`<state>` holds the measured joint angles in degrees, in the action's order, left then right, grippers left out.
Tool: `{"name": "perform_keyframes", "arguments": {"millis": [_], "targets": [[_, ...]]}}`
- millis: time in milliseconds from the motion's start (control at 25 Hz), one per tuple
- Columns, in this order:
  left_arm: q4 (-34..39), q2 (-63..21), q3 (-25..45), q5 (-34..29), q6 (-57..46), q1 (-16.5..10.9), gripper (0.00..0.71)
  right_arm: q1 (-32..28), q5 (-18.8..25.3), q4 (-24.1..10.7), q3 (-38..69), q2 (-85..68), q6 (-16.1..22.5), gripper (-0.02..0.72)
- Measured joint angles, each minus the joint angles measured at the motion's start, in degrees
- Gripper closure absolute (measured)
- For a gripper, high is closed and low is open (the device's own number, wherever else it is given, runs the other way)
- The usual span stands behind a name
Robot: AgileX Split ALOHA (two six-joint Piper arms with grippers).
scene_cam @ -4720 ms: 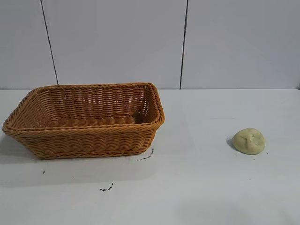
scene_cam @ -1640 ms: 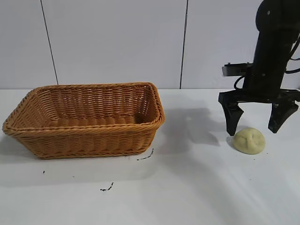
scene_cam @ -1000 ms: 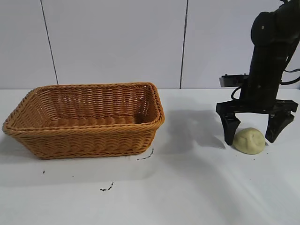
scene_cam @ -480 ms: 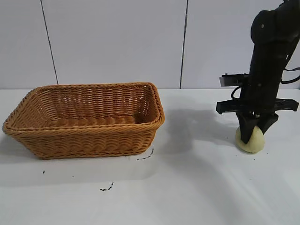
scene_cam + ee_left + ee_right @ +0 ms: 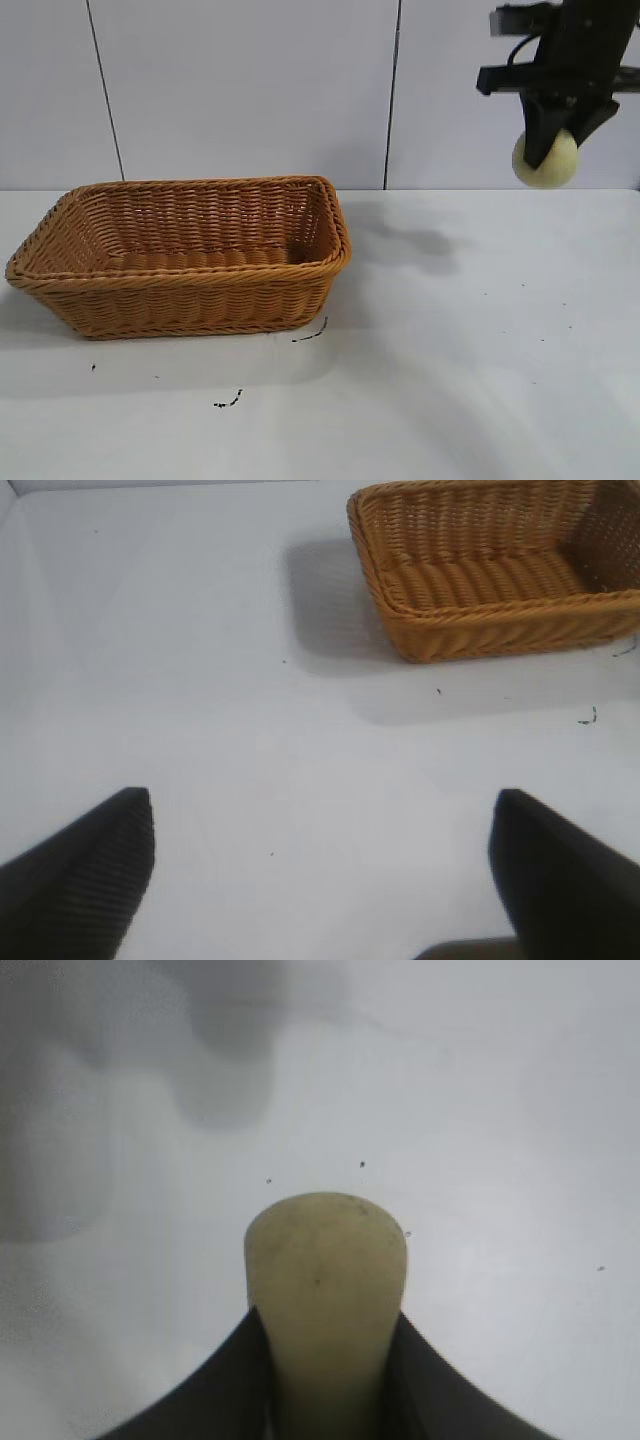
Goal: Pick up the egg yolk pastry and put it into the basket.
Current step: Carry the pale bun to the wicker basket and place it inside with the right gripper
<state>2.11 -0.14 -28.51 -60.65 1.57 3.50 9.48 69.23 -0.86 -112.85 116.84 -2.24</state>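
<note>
My right gripper (image 5: 548,150) is shut on the pale yellowish egg yolk pastry (image 5: 551,165) and holds it high above the table at the far right. In the right wrist view the pastry (image 5: 327,1270) is squeezed between the two dark fingers (image 5: 225,1380). The orange-brown wicker basket (image 5: 80,282) stands on the table at the left, well apart from the pastry; it also shows in the left wrist view (image 5: 440,630). My left gripper (image 5: 322,810) is open and empty over bare table, away from the basket, and is out of the exterior view.
The white table (image 5: 450,380) carries small dark marks (image 5: 228,403) in front of the basket. A panelled wall (image 5: 250,90) stands behind the table.
My right gripper came down around the pastry, shut on it, and has lifted it from the table to high above the right side. The basket has not moved.
</note>
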Motion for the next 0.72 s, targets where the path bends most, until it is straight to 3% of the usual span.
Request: {"name": "perform_keyframes", "arguments": {"millis": [280,480,720], "targets": [[0.0,0.0,0.0,0.0,0.0,0.0,0.017,10.7,-0.5,-1.7,-1.7,0.4,0.0,0.533],[0.0,0.0,0.0,0.0,0.0,0.0,0.017,19.3,-3.8,-1.7,-2.5,2.9,0.6,0.533],[0.0,0.0,0.0,0.0,0.0,0.0,0.017,28.4,-4.8,-1.6,-11.1,11.0,0.6,0.533]]}}
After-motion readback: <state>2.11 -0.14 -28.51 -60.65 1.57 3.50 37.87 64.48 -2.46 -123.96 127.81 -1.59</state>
